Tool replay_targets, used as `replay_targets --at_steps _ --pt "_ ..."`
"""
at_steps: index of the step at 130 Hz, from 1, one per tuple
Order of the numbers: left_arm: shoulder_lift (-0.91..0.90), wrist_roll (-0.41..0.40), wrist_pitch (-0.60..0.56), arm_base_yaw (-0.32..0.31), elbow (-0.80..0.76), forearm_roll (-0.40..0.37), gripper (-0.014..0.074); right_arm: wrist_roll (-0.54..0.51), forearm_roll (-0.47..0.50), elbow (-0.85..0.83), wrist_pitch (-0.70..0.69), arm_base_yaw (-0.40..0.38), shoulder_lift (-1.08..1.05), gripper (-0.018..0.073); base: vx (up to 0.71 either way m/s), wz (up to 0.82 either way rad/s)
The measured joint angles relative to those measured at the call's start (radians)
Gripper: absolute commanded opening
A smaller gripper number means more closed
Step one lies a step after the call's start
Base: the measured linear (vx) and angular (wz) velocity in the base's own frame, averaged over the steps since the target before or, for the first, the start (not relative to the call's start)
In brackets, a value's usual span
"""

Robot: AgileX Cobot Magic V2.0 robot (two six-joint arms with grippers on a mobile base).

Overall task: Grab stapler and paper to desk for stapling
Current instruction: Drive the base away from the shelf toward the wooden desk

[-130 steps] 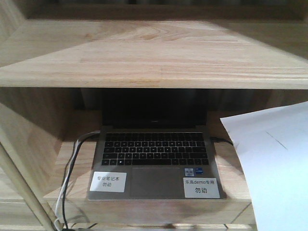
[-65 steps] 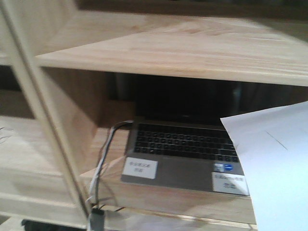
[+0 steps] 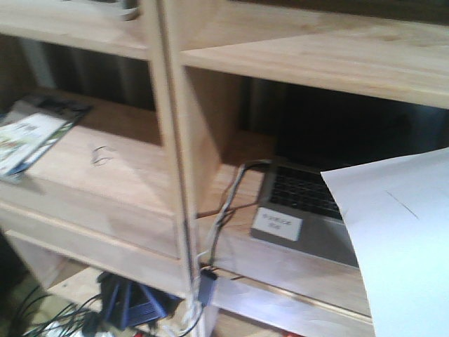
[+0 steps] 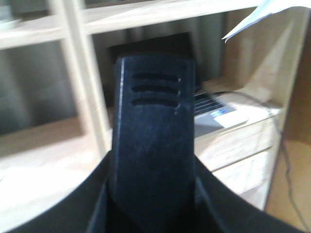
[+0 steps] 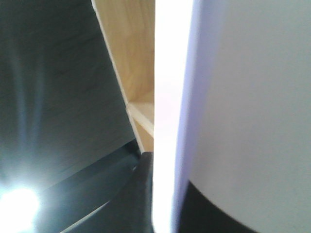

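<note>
In the left wrist view the black stapler (image 4: 153, 121) stands upright and fills the middle of the picture. My left gripper (image 4: 153, 199) is shut on its lower part, one dark jaw on each side. The white paper (image 3: 403, 246) hangs at the right edge of the front view, with a faint crease mark. In the right wrist view my right gripper (image 5: 165, 199) is shut on the paper (image 5: 243, 97), which I see edge-on. A corner of the paper (image 4: 257, 14) also shows in the left wrist view. The desk is out of view.
A wooden shelf unit fills the front view, with an upright post (image 3: 172, 161) in the middle. An open laptop (image 3: 302, 203) with a white label lies in the right bay. Cables (image 3: 217, 232) hang over its shelf edge. A magazine (image 3: 31, 133) lies in the left bay.
The front view has swung left: the laptop slid to the right of the picture, and the post and the left bay with the magazine came in. The paper keeps its place in the picture.
</note>
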Motion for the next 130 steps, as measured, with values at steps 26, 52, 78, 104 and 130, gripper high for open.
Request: replay_targets --at_steps 26,52,78,104,130 --pt "0.000 0.000 0.000 0.000 0.000 0.000 -0.0006 0.000 0.000 0.000 0.000 0.000 0.000 -0.0006 -0.12 0.45" --pt "0.000 0.000 0.000 0.000 0.000 0.000 -0.0006 0.000 0.000 0.000 0.000 0.000 0.000 -0.0006 -0.13 0.49" --pt "0.000 0.000 0.000 0.000 0.000 0.000 -0.0006 0.000 0.000 0.000 0.000 0.000 0.000 -0.0006 -0.13 0.52" --pt "0.000 0.000 0.000 0.000 0.000 0.000 -0.0006 0.000 0.000 0.000 0.000 0.000 0.000 -0.0006 -0.13 0.52" --pt "0.000 0.000 0.000 0.000 0.000 0.000 -0.0006 0.000 0.000 0.000 0.000 0.000 0.000 -0.0006 -0.13 0.49"
